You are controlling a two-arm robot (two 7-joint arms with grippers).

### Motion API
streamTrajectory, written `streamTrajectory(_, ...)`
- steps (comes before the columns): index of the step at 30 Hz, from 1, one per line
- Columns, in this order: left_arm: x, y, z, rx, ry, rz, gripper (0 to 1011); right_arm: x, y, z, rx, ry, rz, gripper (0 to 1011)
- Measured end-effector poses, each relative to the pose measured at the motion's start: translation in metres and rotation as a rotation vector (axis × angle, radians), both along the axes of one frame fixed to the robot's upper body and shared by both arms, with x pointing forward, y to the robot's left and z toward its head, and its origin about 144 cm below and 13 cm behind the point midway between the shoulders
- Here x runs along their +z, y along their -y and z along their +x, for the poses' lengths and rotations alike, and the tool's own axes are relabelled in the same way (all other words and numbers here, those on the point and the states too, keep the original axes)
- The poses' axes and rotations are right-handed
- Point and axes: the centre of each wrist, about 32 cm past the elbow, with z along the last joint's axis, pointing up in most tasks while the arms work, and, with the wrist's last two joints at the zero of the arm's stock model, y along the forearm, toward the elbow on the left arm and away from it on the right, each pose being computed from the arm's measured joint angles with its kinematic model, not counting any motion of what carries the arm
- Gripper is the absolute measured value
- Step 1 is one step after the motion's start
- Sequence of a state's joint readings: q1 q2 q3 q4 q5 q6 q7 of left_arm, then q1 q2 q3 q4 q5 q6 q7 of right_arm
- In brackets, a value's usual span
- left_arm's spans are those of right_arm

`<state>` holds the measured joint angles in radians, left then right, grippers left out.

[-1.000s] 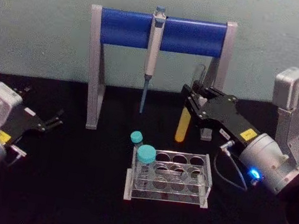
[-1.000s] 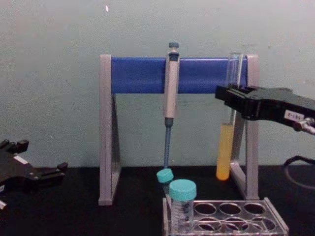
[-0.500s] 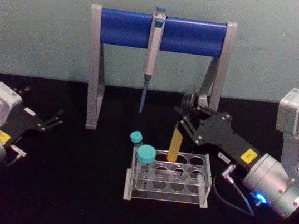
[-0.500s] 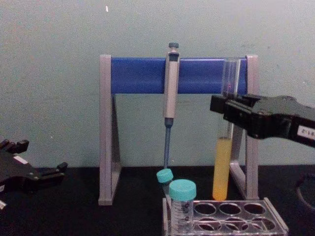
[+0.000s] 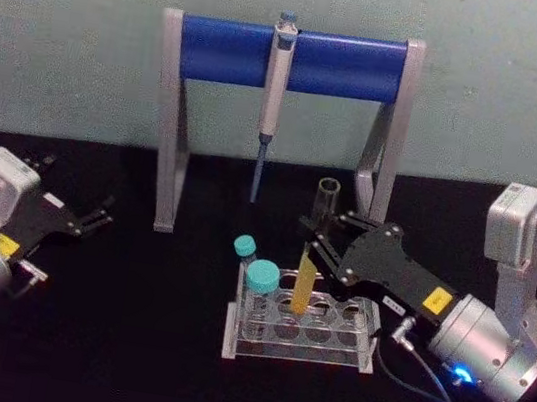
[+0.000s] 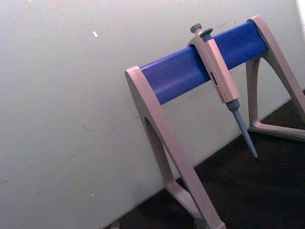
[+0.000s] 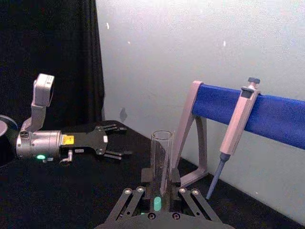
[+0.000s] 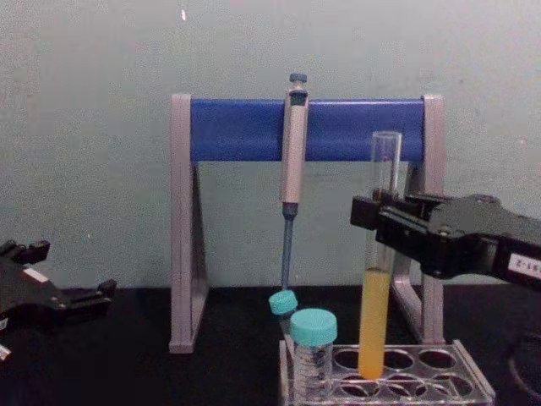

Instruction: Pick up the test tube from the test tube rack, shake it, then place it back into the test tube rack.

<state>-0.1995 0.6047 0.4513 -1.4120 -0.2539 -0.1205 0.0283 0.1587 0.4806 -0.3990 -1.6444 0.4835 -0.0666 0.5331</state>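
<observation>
We see the R pincer (image 5: 321, 241) clenched on the tube (image 8: 376, 313), upright, its bottom just above the rack (image 5: 312, 347). L pincer (image 5: 94, 216) is parked at left, released.

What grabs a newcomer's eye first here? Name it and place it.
First, the tall test tube of yellow-orange liquid, held upright by the right gripper right of centre, its bottom just above the clear test tube rack. Behind it stands the blue-barred pipette stand with a pipette hanging from it. The left gripper sits parked at far left.
</observation>
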Motion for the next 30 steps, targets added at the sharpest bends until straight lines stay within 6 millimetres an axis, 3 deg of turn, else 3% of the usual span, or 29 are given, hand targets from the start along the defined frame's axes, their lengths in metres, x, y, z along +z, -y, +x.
streamTrajectory(30, 0.0, 0.0, 0.0, 0.0, 0.0, 0.0, 1001, -0.024, -0.008, 0.014, -0.014, -0.03, 0.015, 241)
